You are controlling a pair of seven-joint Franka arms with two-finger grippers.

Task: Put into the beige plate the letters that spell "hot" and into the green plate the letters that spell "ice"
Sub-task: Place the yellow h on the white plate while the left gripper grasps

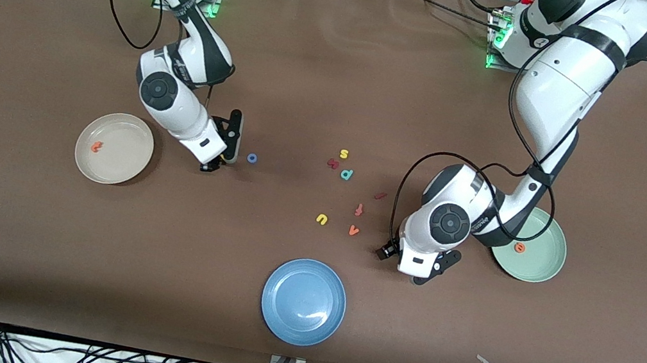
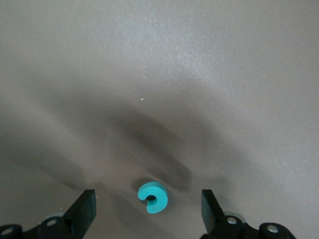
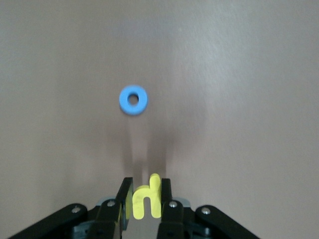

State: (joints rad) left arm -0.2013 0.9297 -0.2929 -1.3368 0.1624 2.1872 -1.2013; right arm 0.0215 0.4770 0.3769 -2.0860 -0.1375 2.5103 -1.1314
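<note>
Brown cloth covers the surface [image 1: 341,67], which fills the front view from edge to edge. Left claw [image 1: 427,274], lower right of centre in that view, hangs low with its fingers [image 2: 85,209] spread wide; the teal c [image 2: 153,197] lies flat on the cloth between them, touched by neither. Right claw [image 1: 226,153], left of centre, is pressed together on the yellow h [image 3: 145,201], which stands upright between its fingers [image 3: 124,201]. Blue o [image 1: 252,158] lies on the cloth just beside that claw, apart from it.

Beige plate [image 1: 124,166], at mid left, carries the orange t [image 1: 97,146]. Green plate [image 1: 544,262], at mid right and partly covered by the left arm, carries the orange e [image 1: 520,247]. Maroon i [image 1: 380,196] lies on open cloth near centre, among loose letters: yellow s [image 1: 343,154], teal p [image 1: 346,175], yellow u [image 1: 322,219], orange v [image 1: 353,231] and red-orange f [image 1: 359,210]. Blue plate [image 1: 304,301] sits at lower centre.

Bare cloth surrounds both claws; each plate lies well inside the surface's edges.
</note>
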